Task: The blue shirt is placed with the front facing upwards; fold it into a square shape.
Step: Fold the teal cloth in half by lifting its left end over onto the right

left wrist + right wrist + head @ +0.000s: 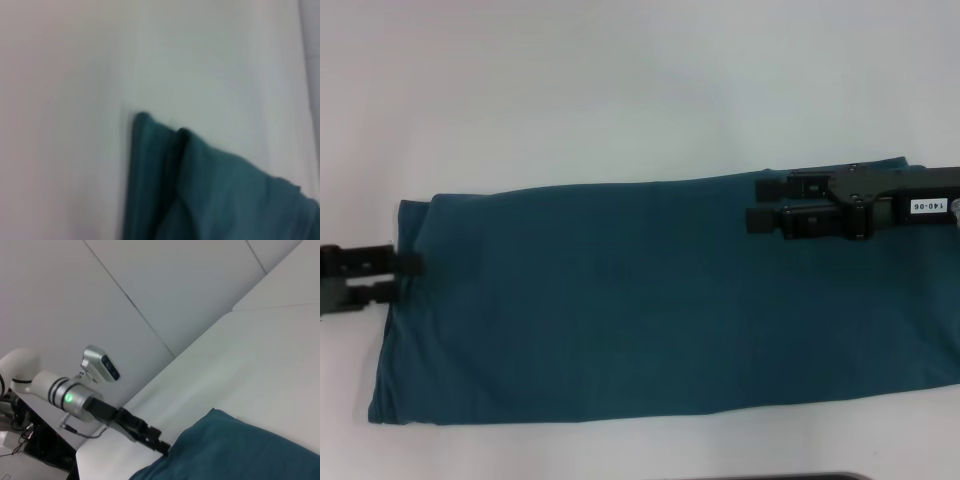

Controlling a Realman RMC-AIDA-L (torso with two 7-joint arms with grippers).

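The blue shirt lies flat on the white table as a long band running from left to right, plain side up, with no lettering showing. My left gripper is at the shirt's left end, open, its fingertips just over the edge of the cloth. My right gripper hovers over the far right part of the shirt, open, with nothing between its fingers. The left wrist view shows a layered corner of the shirt. In the right wrist view the left gripper meets the edge of the shirt.
The white table stretches beyond the shirt at the back and in a narrow strip at the front. A dark edge shows at the bottom of the head view. Grey wall panels stand beyond the table.
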